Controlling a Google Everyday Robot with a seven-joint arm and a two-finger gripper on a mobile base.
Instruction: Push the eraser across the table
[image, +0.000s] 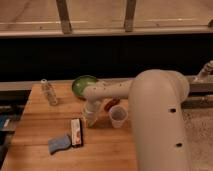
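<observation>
Gripper (91, 120) hovering just right of eraser (76, 131) on bench (35, 125), fingers pressed together, likely forming blunt edge for sideways shove.

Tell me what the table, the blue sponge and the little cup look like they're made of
The table: light wood, joined planks visible, matte. The blue sponge: probably soft foam, dull with wavy edges. The cup: likely thin translucent plastic, pale and see-through. The gripper, shut, hangs just right of the eraser.
</observation>
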